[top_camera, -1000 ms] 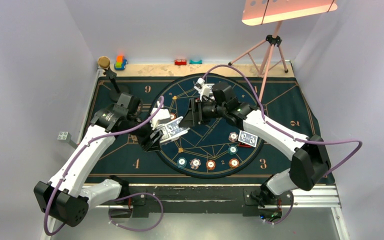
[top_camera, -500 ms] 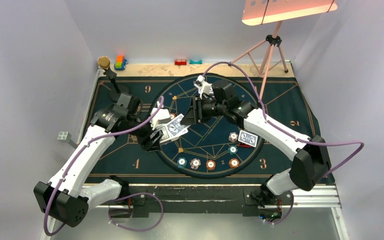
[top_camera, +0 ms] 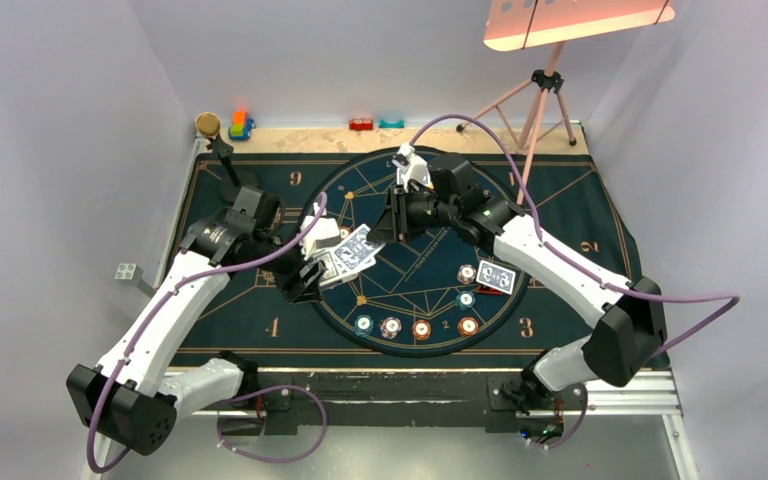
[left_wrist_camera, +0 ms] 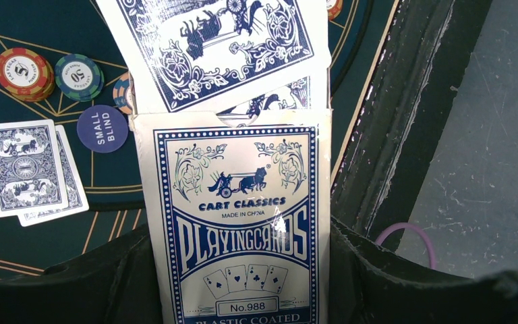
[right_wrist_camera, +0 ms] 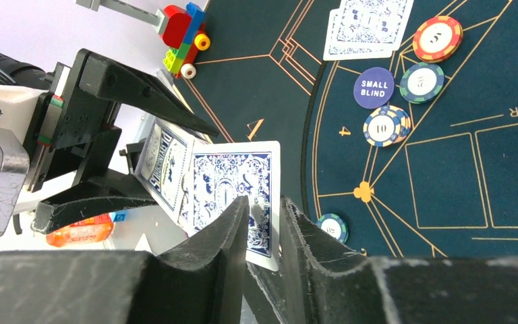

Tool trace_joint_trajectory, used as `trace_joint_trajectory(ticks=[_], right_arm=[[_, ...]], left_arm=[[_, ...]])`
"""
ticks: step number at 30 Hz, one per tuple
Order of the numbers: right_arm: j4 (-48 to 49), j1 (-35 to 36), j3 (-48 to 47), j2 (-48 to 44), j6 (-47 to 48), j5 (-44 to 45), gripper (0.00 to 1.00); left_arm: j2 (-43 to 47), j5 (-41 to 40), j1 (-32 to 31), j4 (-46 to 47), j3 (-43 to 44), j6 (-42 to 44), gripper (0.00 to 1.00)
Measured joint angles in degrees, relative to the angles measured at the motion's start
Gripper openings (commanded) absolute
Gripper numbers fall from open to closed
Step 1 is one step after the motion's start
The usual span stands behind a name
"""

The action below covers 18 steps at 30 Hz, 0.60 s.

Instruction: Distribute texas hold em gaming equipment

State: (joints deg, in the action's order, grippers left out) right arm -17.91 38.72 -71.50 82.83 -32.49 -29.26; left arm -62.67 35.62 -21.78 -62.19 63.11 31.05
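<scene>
My left gripper [top_camera: 310, 272] is shut on a white-and-blue playing card box [left_wrist_camera: 239, 223] and holds it above the mat's left half. Blue-backed cards [left_wrist_camera: 222, 47] stick out of its open end. My right gripper [right_wrist_camera: 263, 209] is closed on the outermost card [right_wrist_camera: 233, 196], with its corner between the jaws; in the top view it [top_camera: 380, 232] meets the box at mid-table. Two cards [top_camera: 497, 276] lie face down at the right. Several chips [top_camera: 421, 328] sit along the circle's near edge. A blue "small blind" disc [right_wrist_camera: 373, 88] lies beside chips [right_wrist_camera: 423, 82].
The dark poker mat [top_camera: 260, 300] covers the table. A black stand with a cork ball [top_camera: 222, 155] stands at the back left. Toy blocks [top_camera: 240, 125] and two small pieces [top_camera: 361, 124] lie on the far strip. A tripod [top_camera: 545, 100] stands at the back right.
My right gripper has closed in on the card sticking out of the box, and its wrist has swung slightly back. The card now stands further out of the box. The left arm has barely moved.
</scene>
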Motion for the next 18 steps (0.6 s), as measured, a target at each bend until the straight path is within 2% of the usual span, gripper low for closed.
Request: trace_joint_trajectory(ticks=[4,9,18], right_arm=[[-1.01,0.0,-0.46,-0.37,0.26,0.63,0.09],[-1.9,0.0,-1.46,-0.42,0.37,1.42,0.01],[-2.32,-0.92,-2.43,-1.11,0.02,1.03,0.0]], left_arm=[[0.0,0.0,0.0,0.02,0.0,0.02,0.1],[0.02,-0.02,0.0,0.02,0.0,0.02,0.1],[0.02,-0.02,0.0,0.02,-0.02,0.02,0.1]])
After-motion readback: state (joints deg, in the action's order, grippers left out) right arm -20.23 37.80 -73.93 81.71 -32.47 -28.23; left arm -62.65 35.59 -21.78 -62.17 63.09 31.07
